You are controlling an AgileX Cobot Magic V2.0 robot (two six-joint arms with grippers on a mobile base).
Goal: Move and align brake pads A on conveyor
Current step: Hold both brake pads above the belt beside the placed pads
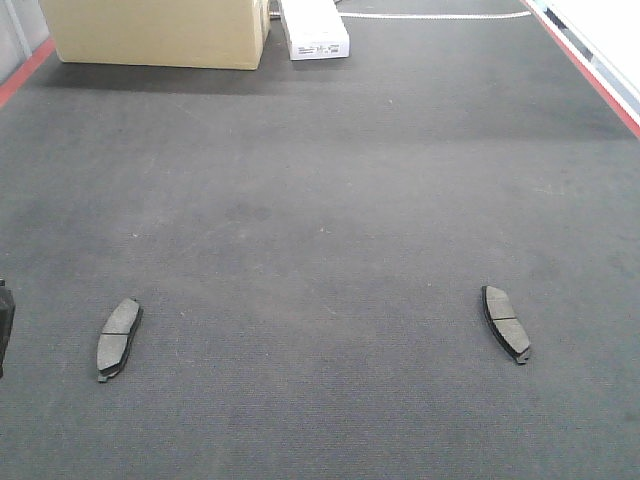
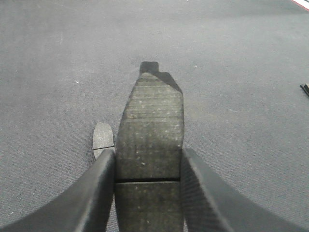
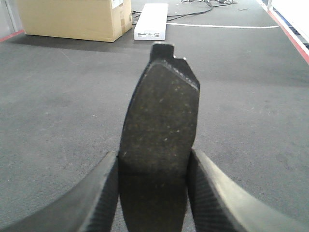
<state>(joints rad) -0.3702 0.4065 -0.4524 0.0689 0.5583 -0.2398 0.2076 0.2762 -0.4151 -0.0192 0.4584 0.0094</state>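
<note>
Two pads lie on the conveyor [image 1: 320,200], one lower left [image 1: 118,338], one lower right [image 1: 506,322], while each claw, left [image 2: 148,166] and right [image 3: 153,166], clamps another pad [image 2: 150,125] [image 3: 161,121], so aligning seems barely begun.

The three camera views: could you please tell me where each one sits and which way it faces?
Front view: raised, looking forward and down the conveyor at two lying brake pads, boxes beyond; a dark edge far left.
Left wrist: behind the left gripper, shut on a pad; a lying pad behind.
Right wrist: behind the right gripper, shut on a pad.
Front and right wrist share the cardboard box.
</note>
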